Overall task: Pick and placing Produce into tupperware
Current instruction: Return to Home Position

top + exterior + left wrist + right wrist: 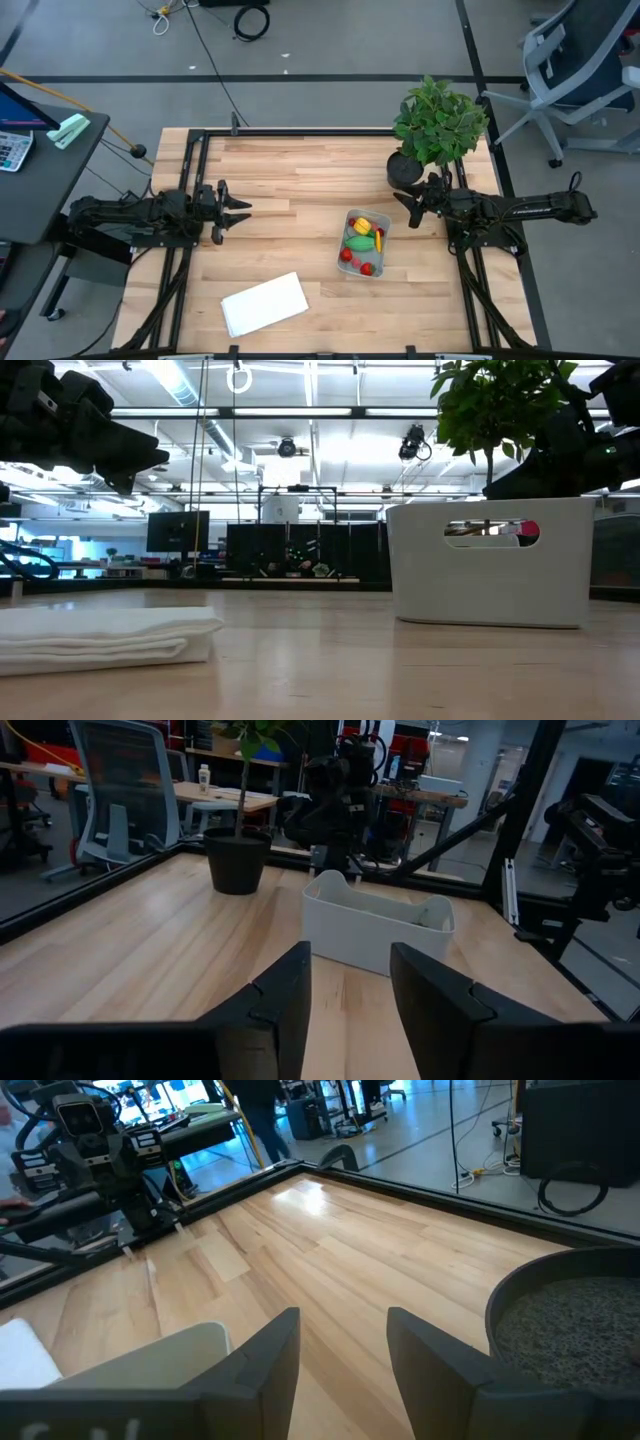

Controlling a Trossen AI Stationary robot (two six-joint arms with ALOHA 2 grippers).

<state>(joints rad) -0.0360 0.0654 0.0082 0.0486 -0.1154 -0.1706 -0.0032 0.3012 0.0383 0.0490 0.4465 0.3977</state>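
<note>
From above, the left pincer is hovering at the left side of the pale wooden surface, and the right pincer is hanging beside the leafy potted plant. Both are well apart from the small pale grey-blue plastic tupperware, where the red, yellow and green toy produce is lying; no piece is showing loose outside it. At surface height, a pink piece is peeking through the container's handle slot. Each wrist view is showing its own fingers partly open, holding nothing. The filling is looking finished, so the arms are holding still, and homing would be calling for folding clear without brushing plant or container.
</note>
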